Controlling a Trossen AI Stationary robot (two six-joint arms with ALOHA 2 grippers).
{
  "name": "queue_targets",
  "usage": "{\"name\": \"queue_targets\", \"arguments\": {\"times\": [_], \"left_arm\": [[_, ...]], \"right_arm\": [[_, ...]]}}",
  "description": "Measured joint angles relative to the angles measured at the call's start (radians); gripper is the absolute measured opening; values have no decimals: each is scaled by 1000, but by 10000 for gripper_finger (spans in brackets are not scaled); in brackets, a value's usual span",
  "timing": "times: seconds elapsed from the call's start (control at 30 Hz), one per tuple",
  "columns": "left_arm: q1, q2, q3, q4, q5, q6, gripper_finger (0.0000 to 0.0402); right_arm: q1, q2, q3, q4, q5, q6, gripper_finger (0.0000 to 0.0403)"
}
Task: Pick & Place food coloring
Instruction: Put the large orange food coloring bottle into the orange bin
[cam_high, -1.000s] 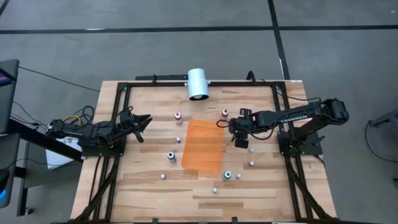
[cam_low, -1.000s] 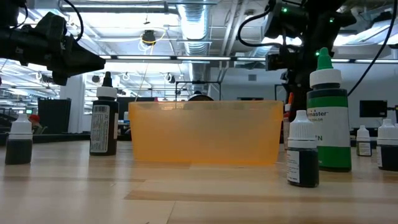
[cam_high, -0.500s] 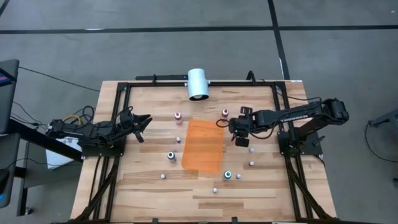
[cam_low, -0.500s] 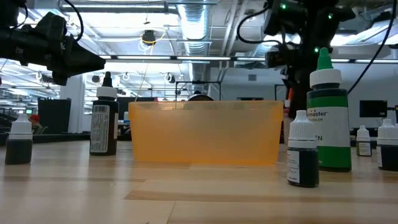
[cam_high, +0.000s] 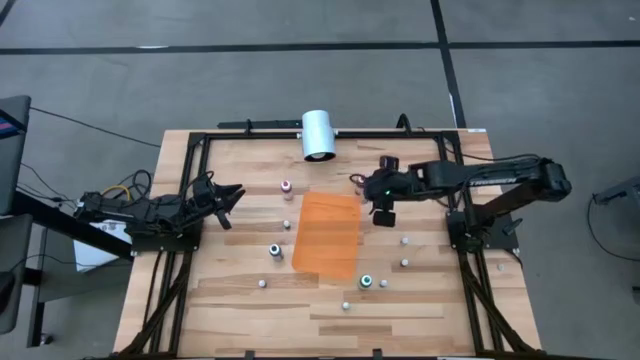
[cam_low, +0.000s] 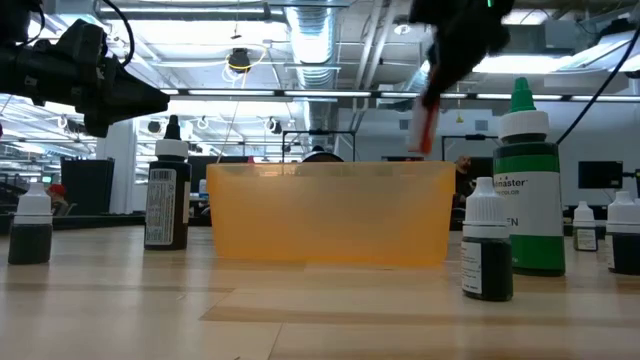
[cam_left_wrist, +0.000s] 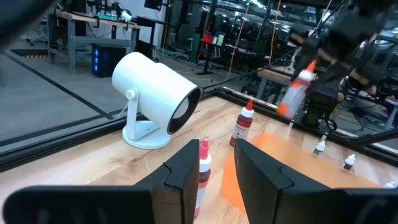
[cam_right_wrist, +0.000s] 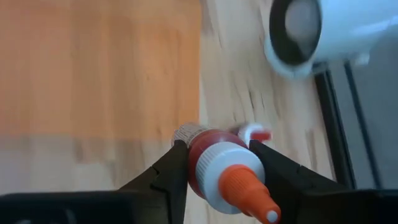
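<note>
The right gripper (cam_high: 375, 190) was held above the table at the two o'clock corner of the orange bin (cam_high: 326, 234), its jaws pinched on a red-filled food coloring bottle (cam_right_wrist: 221, 165) with an orange tip. That bottle was seen tilted in the air over the bin's rim in the low view. The left gripper (cam_high: 232, 193) was kept at about nine o'clock of the bin, well apart from it, with its jaws part open on nothing. The other food coloring bottles (cam_high: 366, 282) were left standing scattered on the wooden table (cam_high: 230, 300) around the bin. A white cylinder lamp (cam_high: 319, 135) was set at twelve o'clock.
</note>
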Motion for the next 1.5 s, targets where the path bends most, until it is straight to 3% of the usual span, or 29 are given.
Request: {"name": "queue_targets", "arguments": {"times": [0.23, 0.4, 0.53, 0.77, 0.9, 1.03, 1.27, 1.5], "left_arm": [[0, 0, 0, 0, 0, 0, 93], [0, 0, 0, 0, 1, 0, 93], [0, 0, 0, 0, 2, 0, 93], [0, 0, 0, 0, 2, 0, 93], [0, 0, 0, 0, 2, 0, 93], [0, 0, 0, 0, 2, 1, 93], [0, 0, 0, 0, 2, 1, 93], [0, 0, 0, 0, 1, 1, 93]], "right_arm": [[36, -15, 106, 81, -75, 123, 151], [85, -15, 121, 261, -106, 249, 146], [127, -15, 122, 381, -108, 334, 133], [181, 25, 125, 542, -96, 450, 157], [192, 67, 122, 589, -96, 475, 148], [191, 99, 122, 584, -95, 481, 138], [191, 150, 122, 551, -95, 510, 157], [191, 164, 120, 413, -94, 508, 139]]}}
